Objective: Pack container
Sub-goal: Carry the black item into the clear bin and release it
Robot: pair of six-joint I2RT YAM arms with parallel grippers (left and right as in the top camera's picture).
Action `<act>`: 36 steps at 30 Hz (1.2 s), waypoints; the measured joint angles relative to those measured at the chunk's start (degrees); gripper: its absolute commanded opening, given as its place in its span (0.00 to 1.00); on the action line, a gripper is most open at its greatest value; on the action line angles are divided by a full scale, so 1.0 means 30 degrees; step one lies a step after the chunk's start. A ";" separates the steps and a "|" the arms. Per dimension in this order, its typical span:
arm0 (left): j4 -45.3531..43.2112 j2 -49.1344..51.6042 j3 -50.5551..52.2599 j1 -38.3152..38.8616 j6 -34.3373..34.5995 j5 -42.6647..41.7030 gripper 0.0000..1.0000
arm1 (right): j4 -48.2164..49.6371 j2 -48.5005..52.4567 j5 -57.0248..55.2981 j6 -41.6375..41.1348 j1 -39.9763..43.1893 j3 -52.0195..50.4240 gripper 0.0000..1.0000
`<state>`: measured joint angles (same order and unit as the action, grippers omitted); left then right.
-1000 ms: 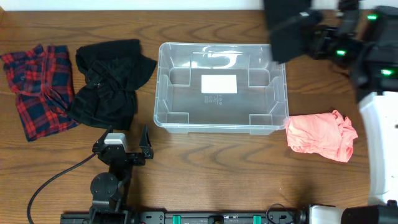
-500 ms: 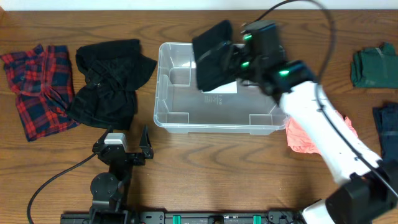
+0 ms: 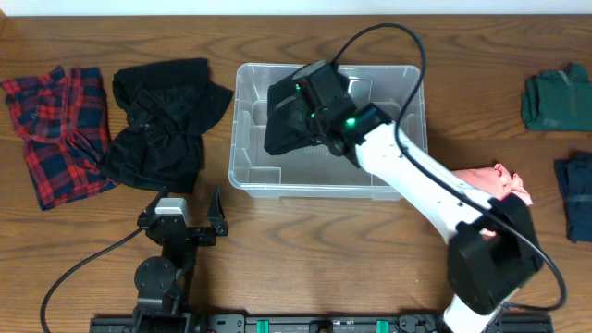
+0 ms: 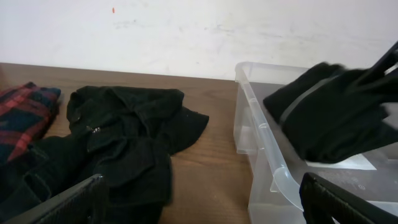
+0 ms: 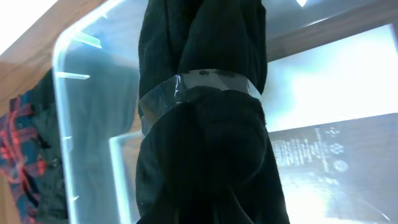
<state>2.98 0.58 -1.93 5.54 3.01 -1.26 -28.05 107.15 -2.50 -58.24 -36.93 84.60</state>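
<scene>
Nearest the robot base, the left gripper (image 3: 190, 205) is shown with jaws spread wide, empty. Beyond it, the large rectangular clear plastic container (image 3: 326, 188) is set mid-table. Within its left half, a folded black garment banded with clear tape (image 3: 282, 125) is clenched by the right gripper (image 3: 307, 104), above the white base label (image 5: 336, 124).

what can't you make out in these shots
Right gripper fingertips: buried in the black bundle, overhead and right wrist.
Container label print: right wrist, too small to read.
Pink cloth: overhead, partly under the right arm.
Dark blue garment: overhead, cut by the right edge.
</scene>
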 measured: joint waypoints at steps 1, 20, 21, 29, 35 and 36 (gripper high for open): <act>0.0000 0.0007 0.0000 0.0000 0.0000 0.0000 0.98 | 0.0262 0.0299 -0.0007 0.0007 -0.0058 0.0000 0.01; 0.0000 0.0000 0.0000 0.0000 0.0000 0.0000 0.98 | 0.2448 0.2120 0.1195 0.2987 -0.0175 0.0000 0.99; 0.0000 0.0000 0.0000 0.0000 0.0000 0.0000 0.98 | 0.2470 0.2120 0.1392 0.3271 -0.0175 0.0000 0.99; 0.0000 0.0007 0.0000 0.0000 0.0000 0.0000 0.98 | 0.1654 0.0321 0.2193 0.5654 0.0131 0.0000 0.99; 0.0000 0.0007 0.0000 0.0000 0.0000 0.0000 0.98 | -0.0335 -0.4350 0.2295 0.8014 0.1945 0.0007 0.99; 0.0000 0.0000 0.0000 0.0000 0.0000 0.0000 0.98 | -0.0561 -0.4940 0.2237 0.8400 0.2368 0.0007 0.99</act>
<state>2.98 0.58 -1.93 5.54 3.01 -1.26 -29.74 92.33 4.21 -33.04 -29.82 84.62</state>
